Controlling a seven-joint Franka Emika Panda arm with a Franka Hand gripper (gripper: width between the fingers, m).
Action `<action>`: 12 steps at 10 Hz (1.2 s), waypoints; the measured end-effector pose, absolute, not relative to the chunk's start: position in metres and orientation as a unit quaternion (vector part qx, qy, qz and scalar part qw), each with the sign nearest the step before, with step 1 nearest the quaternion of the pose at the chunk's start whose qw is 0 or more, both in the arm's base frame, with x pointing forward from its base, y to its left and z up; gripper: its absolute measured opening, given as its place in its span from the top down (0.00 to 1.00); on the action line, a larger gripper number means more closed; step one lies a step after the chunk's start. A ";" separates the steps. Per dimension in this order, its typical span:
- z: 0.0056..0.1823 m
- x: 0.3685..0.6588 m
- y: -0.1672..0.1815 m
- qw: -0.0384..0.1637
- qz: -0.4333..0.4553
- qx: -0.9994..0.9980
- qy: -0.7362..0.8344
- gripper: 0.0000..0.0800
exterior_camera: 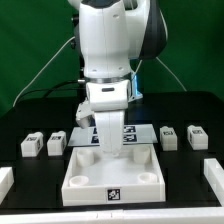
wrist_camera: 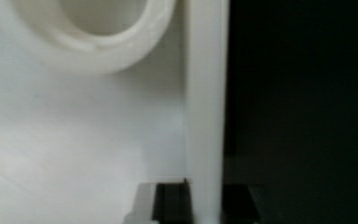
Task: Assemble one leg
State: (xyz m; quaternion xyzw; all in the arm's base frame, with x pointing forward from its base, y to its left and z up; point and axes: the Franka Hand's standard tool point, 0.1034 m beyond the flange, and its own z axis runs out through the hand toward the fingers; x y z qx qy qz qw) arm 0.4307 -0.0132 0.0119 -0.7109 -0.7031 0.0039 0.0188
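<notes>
Exterior view: end effector [exterior_camera: 108,143] over tray [exterior_camera: 85,186], grip unclear; leg [exterior_camera: 57,143] just beside tray.

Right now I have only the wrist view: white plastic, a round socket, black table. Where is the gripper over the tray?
Observer: The gripper hangs over the far rim of the tray, near its middle in the exterior view.
Operator: Where are the loose legs?
Observer: Two legs stand on the exterior view's left of the tray, two more on its right.
Operator: Any leg in a socket?
Observer: None in the two near sockets; I cannot judge the far ones.
</notes>
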 end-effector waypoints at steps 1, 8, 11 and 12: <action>0.012 0.432 -0.012 0.018 0.003 -0.712 -0.702 0.93; 0.012 0.496 0.065 0.020 -0.013 -0.712 -0.701 0.92; 0.011 0.496 0.070 0.024 -0.011 -0.711 -0.703 0.92; 0.012 0.496 0.070 0.023 -0.013 -0.711 -0.703 0.92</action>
